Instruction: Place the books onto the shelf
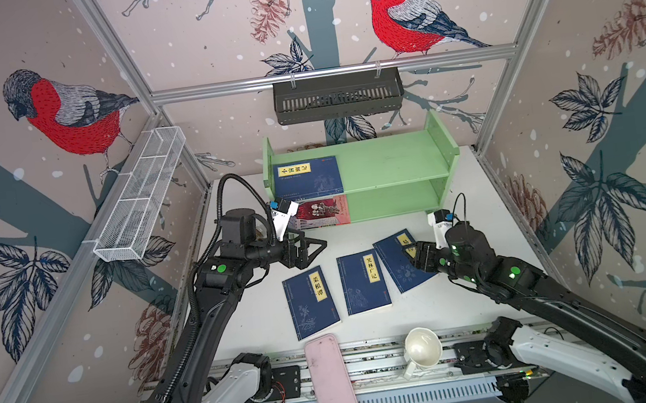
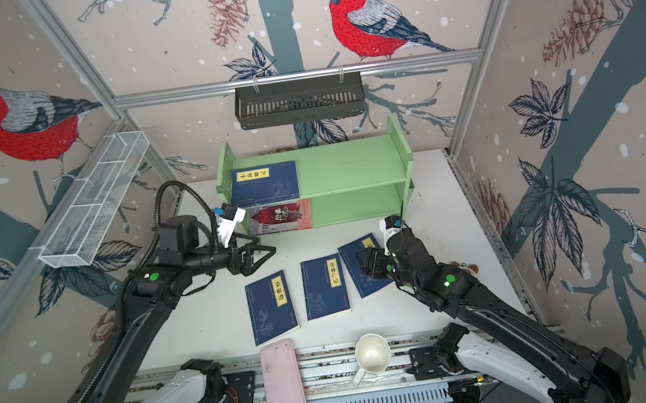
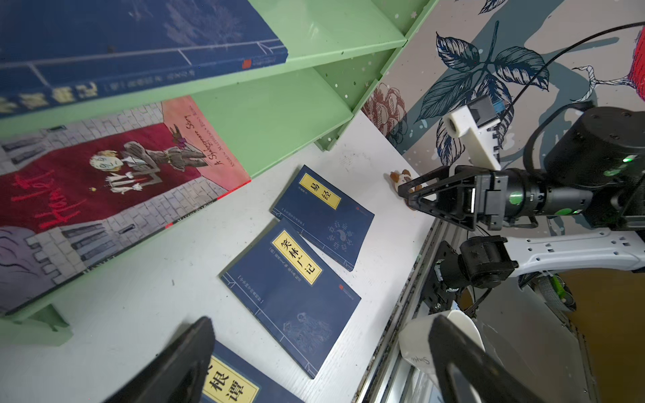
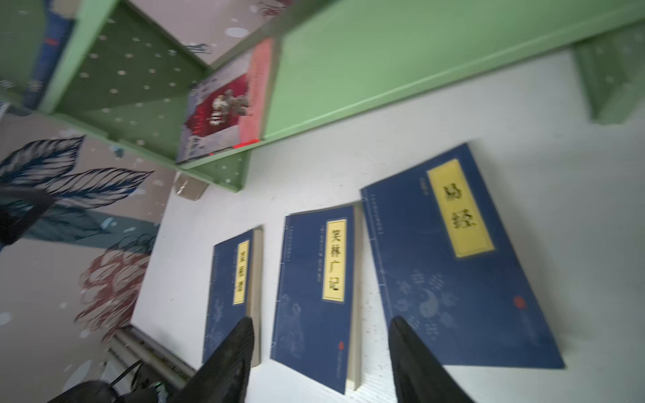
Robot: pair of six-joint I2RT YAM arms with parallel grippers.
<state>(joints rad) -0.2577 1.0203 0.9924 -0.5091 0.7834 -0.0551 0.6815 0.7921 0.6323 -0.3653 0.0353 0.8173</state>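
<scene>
Hovering over a navy book (image 1: pixel 398 273), right gripper (image 4: pixel 321 324) fingers stand apart. Left gripper (image 1: pixel 317 252) fingers gape wide, empty.

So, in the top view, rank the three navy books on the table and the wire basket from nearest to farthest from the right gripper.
1. 易经 book: right end of the row, partly behind the right gripper.
2. 笑林广记 book: middle of the row.
3. 菜根谭 book: left end of the row.
4. wire basket: up on the left wall.
</scene>
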